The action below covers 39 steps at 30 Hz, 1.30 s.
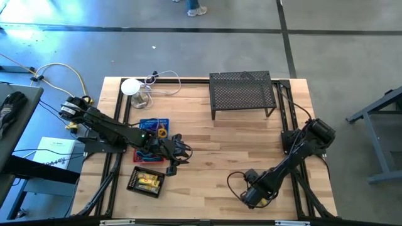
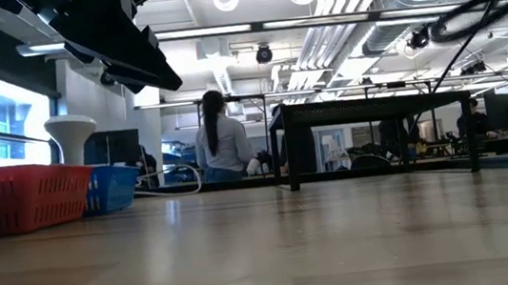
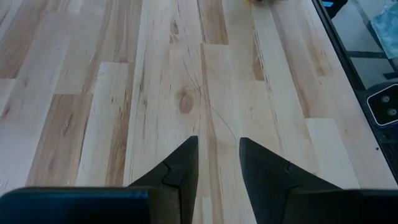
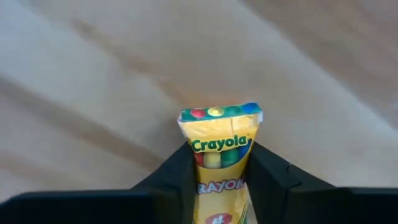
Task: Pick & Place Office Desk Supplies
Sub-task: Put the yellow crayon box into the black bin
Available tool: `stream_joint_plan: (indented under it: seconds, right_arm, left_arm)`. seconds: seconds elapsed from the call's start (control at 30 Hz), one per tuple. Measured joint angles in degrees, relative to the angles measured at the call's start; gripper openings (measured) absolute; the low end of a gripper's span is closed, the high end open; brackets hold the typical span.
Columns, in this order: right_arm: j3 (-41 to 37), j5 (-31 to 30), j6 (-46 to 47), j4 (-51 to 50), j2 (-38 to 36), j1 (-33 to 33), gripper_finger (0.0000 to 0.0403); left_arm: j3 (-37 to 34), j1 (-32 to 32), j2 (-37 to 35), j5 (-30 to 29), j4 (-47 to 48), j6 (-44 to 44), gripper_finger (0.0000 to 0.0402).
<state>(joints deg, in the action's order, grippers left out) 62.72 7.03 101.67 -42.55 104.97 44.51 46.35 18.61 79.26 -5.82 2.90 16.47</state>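
My right gripper [image 4: 221,163] is shut on a yellow-and-green Crayola crayon pack [image 4: 221,134]; in the high view it sits over the table's near right part [image 1: 251,196]. My left gripper [image 3: 219,148] [image 1: 179,152] is open and holds nothing, with only bare wood below it. In the high view it hovers near the baskets. A blue basket [image 1: 154,126] holds small coloured items. A black tray [image 1: 146,181] holds yellow pieces. Both rest flat on the table. My right gripper pinches the crayon pack between its two fingers, which press on the pack's two long sides [image 4: 198,163]. The fingers lie along the pack. Its top end with the coloured crayon tips [image 4: 219,112] sticks out past the fingertips.
A red basket [image 2: 20,196] lies partly under my left arm, next to the blue basket [image 2: 113,185]. A black mesh shelf [image 1: 242,94] stands at the far edge, with a white round device [image 1: 131,86] and its cable to the left. A person [image 2: 217,139] stands beyond the table. Bare wood [image 1: 213,157] lies between the arms.
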Motion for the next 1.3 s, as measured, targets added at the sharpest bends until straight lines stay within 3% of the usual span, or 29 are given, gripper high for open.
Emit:
stream_joint_plan:
  seconds: [0.13,0.27,0.47,0.6,0.87,1.0,1.13,1.3]
  right_arm:
    - [0.0,-4.0,-1.4,4.8,-1.5,0.0,0.0084]
    - [0.0,-11.6,-6.6,11.5,-4.0,-0.5,0.0097]
    - [0.0,-18.2,-22.7,25.2,-5.7,-5.4,0.0105]
    - [0.0,-17.4,-38.0,38.1,-5.7,-9.5,0.0099]
    - [0.1,-8.7,-68.8,64.5,-5.7,-13.9,0.0096]
    - [0.1,-8.3,-79.8,68.2,-5.7,-15.2,0.0096]
    - [0.0,-8.6,-85.1,68.6,-5.7,-16.3,0.0096]
    - [0.0,-8.2,-89.9,71.4,-5.7,-17.3,0.0096]
  left_arm:
    - [0.0,0.0,0.0,0.0,0.0,-0.2,0.0112]
    - [0.0,0.0,0.0,-0.3,-0.9,-3.2,0.0112]
    - [0.0,1.2,0.7,3.3,-9.3,-9.3,0.0112]
    - [0.0,3.0,3.3,8.7,-15.7,-12.8,0.0112]
    - [0.0,4.8,7.2,7.6,-22.6,-13.5,0.0112]
    - [0.0,4.8,9.7,11.7,-33.4,-12.1,0.0112]
    - [0.0,4.8,11.3,18.1,-41.5,-11.8,0.0112]
    - [0.0,4.8,12.0,20.6,-43.8,-11.9,0.0112]
